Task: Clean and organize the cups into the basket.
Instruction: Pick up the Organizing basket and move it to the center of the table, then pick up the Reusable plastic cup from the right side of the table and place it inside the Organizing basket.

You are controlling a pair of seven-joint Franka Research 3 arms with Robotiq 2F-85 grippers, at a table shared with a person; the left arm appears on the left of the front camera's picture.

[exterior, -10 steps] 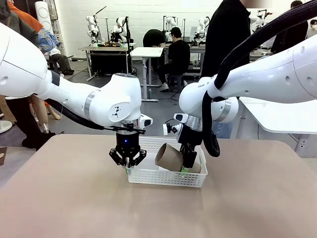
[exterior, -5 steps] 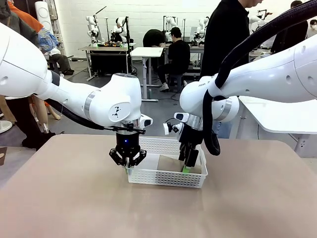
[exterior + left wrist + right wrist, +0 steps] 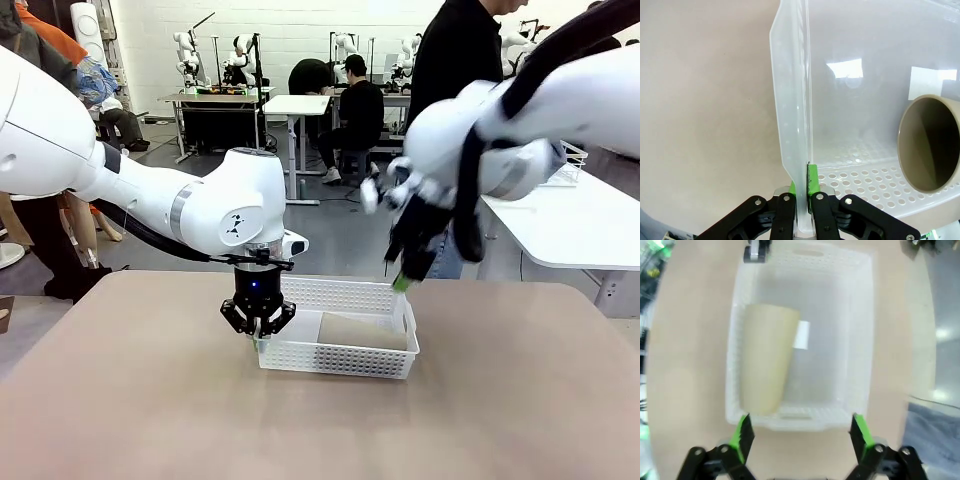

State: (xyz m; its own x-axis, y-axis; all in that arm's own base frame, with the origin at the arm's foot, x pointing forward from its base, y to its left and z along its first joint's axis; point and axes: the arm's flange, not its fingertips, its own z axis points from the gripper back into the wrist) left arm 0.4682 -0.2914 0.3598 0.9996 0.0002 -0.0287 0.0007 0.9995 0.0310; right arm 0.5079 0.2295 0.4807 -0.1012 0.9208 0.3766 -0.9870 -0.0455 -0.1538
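White lattice basket (image 3: 335,358): my left claw (image 3: 258,335) is clamped tight on its near left rim. One tan cup (image 3: 362,331) lies on its side inside. My right claw (image 3: 403,283) hangs above the far right corner, jaws wide, empty.

Risk: tugging the thin rim could tip the basket and roll the cup.

My right arm overhangs the far side. Beyond the table (image 3: 150,400) a person (image 3: 455,70) stands.

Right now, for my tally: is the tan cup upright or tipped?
Tipped: the cup lies on its side in the basket, mouth facing sideways.
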